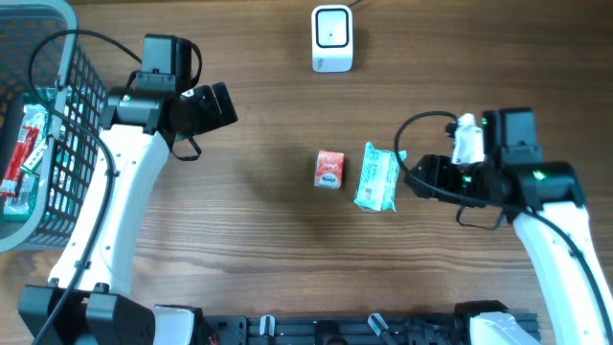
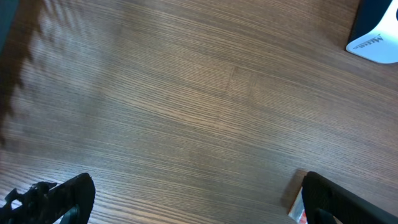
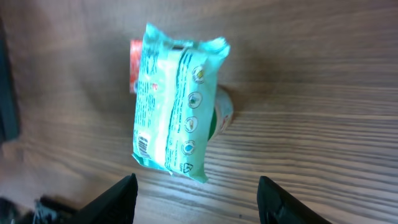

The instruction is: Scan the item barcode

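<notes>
We find the green packet (image 3: 177, 124) lying on top of a round tub just beside a red box (image 1: 329, 170), in front of the right gripper (image 3: 198, 186), whose fingers stand spread and empty. The left gripper (image 2: 198, 186) is likewise open and idle. We judge that a pinch on the soft wrapper could slip, or could cover the barcode (image 3: 142, 144).

Overhead looks straight down on the table (image 1: 268, 249); wrist views sit close (right shares the teal packet (image 3: 174, 112)).

- it looked like a mock shop checkout in a robot lab.
- a white scanner (image 1: 332, 38) stood on the wooden table (image 1: 259, 249).
- a wire basket (image 1: 84, 101) held packaged goods (image 1: 23, 153).
</notes>
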